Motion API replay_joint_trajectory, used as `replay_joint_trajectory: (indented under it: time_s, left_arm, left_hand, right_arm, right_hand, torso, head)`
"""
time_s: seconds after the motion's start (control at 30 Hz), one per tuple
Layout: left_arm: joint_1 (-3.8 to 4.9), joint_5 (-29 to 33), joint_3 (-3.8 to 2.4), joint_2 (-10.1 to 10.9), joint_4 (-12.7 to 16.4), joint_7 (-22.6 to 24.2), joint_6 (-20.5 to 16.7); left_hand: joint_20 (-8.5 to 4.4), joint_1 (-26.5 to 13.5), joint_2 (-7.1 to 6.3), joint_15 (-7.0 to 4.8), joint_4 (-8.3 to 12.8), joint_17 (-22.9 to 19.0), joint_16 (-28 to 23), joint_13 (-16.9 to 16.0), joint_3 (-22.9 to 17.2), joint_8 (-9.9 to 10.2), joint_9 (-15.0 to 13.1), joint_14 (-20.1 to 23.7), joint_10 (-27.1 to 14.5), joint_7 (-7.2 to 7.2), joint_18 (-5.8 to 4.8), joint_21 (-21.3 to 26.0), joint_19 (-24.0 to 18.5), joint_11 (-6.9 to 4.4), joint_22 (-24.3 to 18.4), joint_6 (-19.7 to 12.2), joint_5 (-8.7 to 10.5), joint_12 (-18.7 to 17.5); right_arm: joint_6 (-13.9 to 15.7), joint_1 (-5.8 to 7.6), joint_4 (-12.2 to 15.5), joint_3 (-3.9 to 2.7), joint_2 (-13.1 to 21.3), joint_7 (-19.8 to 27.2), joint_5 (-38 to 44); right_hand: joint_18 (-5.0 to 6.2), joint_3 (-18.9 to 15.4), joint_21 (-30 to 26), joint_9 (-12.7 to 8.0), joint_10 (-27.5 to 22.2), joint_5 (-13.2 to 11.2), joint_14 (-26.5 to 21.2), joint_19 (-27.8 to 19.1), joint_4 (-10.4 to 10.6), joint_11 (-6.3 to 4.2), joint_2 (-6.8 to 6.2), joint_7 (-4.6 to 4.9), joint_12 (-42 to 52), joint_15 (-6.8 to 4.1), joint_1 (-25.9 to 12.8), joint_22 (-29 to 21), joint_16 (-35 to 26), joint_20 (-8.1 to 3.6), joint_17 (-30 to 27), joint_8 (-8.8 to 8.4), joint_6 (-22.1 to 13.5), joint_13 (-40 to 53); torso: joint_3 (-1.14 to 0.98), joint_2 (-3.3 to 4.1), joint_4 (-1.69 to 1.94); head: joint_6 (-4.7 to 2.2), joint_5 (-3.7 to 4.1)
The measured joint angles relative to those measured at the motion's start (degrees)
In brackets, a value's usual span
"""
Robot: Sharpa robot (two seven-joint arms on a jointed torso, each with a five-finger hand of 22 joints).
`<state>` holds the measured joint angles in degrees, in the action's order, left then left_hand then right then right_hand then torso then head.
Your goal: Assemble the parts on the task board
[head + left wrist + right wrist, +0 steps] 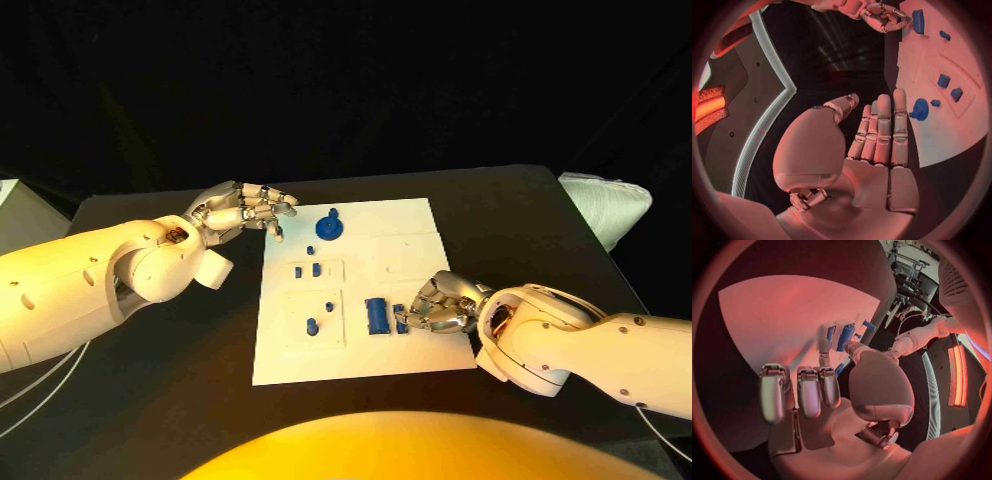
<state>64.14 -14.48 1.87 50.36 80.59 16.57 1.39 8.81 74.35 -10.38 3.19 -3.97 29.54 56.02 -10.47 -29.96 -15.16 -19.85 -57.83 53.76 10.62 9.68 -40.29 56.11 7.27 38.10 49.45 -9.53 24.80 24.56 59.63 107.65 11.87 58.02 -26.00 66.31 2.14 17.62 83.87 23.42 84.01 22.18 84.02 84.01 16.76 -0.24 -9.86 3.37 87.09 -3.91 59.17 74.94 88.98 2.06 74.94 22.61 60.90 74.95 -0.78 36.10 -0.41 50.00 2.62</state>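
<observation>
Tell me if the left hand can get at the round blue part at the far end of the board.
Probably yes. The left hand hovers open beside the task board, close to the round blue part, with nothing between them. The right hand is busy at the near end.

R hand on part (board)

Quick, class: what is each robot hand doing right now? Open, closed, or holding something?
Left robot hand: open, fingers straight, holding nothing, beside the task board.
Right robot hand: fingers curled at a blue part; whether it grips it cannot be told.
</observation>
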Motion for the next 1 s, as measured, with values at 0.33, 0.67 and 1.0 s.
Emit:
replay_joint_trajectory:
  time_s: [0.33,0.67,1.0]
  left_arm:
    - [-0.03,0.0,0.01,-0.01,-0.02,-0.07,0.01]
    - [-0.04,0.0,0.01,0.0,-0.03,-0.1,0.01]
    - [-0.06,0.11,0.01,-0.21,-0.41,0.35,-0.28]
  left_hand:
    - [0.0,0.0,0.0,0.0,0.0,0.0,0.0,0.0,0.0,0.0,0.01,0.0,0.0,0.0,0.0,0.0,0.0,0.0,0.0,0.0,0.0,0.0]
    - [0.0,0.0,0.0,0.0,0.0,0.0,0.0,-0.01,0.0,0.0,0.02,0.0,0.0,0.0,0.0,-0.01,0.0,0.0,0.0,0.0,0.0,0.0]
    - [0.0,0.0,0.0,0.0,0.01,0.0,0.0,0.04,0.0,0.0,0.02,0.0,0.0,0.0,0.0,0.23,0.0,0.0,-0.05,0.0,0.0,0.0]
  right_arm:
    - [-0.35,0.0,-0.32,0.0,0.43,0.55,0.22]
    - [-1.17,0.01,-1.41,0.0,0.64,1.07,1.76]
    - [2.74,2.01,-5.28,-0.11,0.64,9.45,-2.65]
  right_hand:
    - [0.0,-0.06,0.0,0.07,0.0,-0.18,0.0,0.0,-0.59,0.0,0.35,0.0,0.0,0.0,0.84,-0.01,0.0,0.0,-0.01,0.0,0.0,-0.01]
    - [0.0,0.5,0.0,0.14,0.01,-11.46,0.0,0.0,-2.86,-0.42,-1.72,0.0,-0.01,0.0,7.68,-0.02,0.0,0.0,-0.01,0.0,0.0,-0.01]
    - [0.0,1.47,-8.0,-0.76,-0.02,-9.86,0.0,0.0,-3.83,0.66,-1.04,1.93,-4.22,0.45,11.41,-0.03,-1.8,0.04,-0.02,-2.07,-4.0,-0.02]
  torso:
    - [0.08,-0.02,0.0]
    - [0.08,-0.02,-0.01]
    - [0.1,-0.16,-0.07]
  head:
    - [0.0,0.03]
    - [-0.01,0.01]
    - [-0.01,-0.2]
